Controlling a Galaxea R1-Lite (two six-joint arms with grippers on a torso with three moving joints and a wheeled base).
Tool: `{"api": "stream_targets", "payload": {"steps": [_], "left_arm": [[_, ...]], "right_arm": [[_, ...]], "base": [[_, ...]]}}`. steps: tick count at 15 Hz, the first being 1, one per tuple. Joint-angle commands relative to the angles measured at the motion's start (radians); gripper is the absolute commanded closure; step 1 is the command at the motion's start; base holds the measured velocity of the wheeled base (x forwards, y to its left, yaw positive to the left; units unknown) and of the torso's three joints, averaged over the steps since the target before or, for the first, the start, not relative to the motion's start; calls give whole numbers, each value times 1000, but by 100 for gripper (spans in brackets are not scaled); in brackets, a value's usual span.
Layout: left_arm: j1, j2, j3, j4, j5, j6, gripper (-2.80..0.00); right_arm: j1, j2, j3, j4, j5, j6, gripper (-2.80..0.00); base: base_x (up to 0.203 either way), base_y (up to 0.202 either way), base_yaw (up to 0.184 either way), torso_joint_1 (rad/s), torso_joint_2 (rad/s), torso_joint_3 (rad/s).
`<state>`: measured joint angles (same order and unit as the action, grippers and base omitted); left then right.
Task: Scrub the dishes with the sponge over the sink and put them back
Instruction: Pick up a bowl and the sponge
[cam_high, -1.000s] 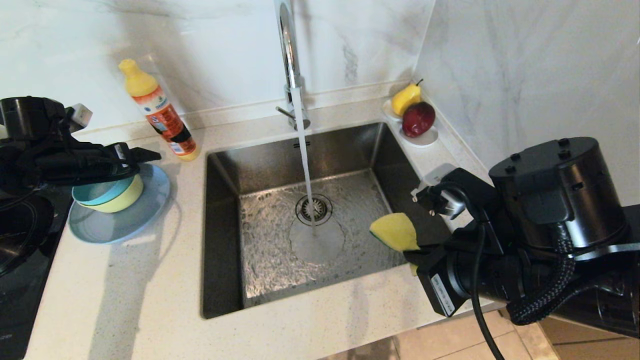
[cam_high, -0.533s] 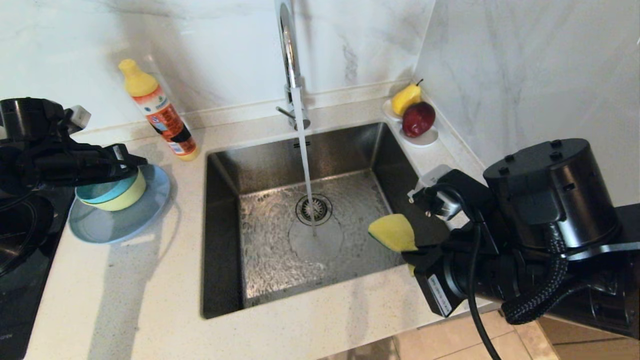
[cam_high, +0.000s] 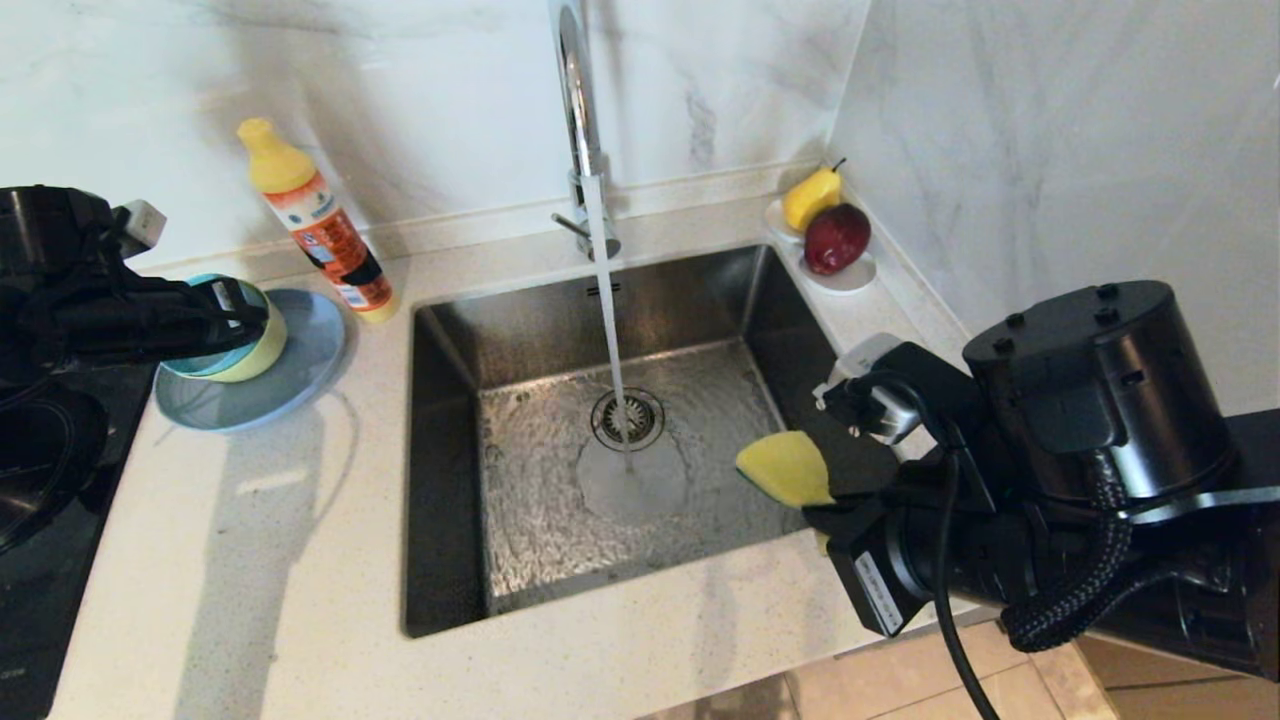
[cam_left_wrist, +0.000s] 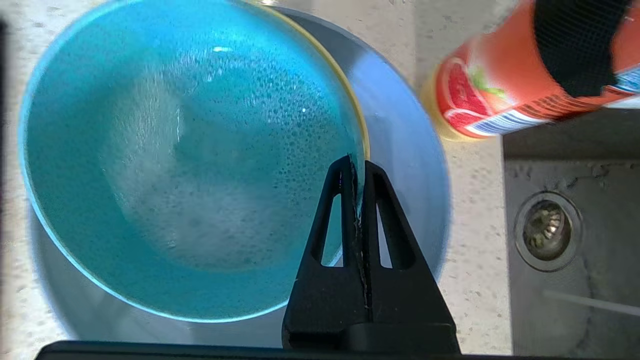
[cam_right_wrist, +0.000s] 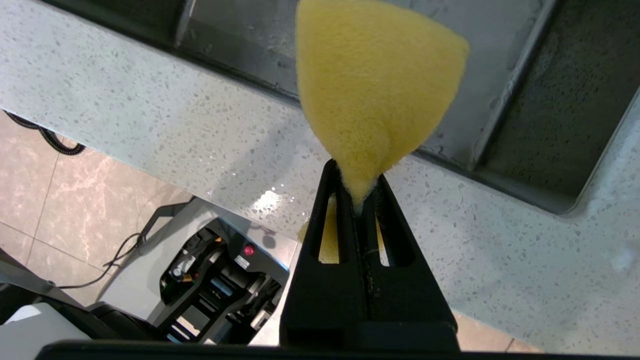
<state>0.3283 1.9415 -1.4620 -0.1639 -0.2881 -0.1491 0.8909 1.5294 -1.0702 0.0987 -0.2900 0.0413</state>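
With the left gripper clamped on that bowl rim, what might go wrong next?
1. The left gripper pinches only the thin rim of the wet teal bowl; it may slip or tilt on lifting.
2. The yellow bowl nested beneath could stick and rise too.
3. The detergent bottle stands close beside the plate; a swing might topple it.

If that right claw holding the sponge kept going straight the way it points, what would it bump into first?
Probably the front edge of the sink. The right gripper points mostly down at that edge with the sponge leading, so the sponge would meet it first. Depth is unclear; it could pass beside.
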Motion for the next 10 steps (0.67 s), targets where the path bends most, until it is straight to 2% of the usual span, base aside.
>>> {"api": "stream_targets", "payload": {"steps": [1, 7, 10], "left_arm": [[6, -2, -12, 0, -2, 2, 0], [5, -26, -57, 89, -3, 9, 0], [5, -35, -77, 136, -3, 33, 0]], "right_arm": [[0, -2, -1, 1, -1, 0, 0], [0, -10, 6, 1, -1, 0, 0], [0, -17, 12, 1, -1, 0, 0]], "base": [[0, 0, 0, 0, 0, 0], [0, 0, 0, 0, 0, 0], [0, 0, 0, 0, 0, 0]]}}
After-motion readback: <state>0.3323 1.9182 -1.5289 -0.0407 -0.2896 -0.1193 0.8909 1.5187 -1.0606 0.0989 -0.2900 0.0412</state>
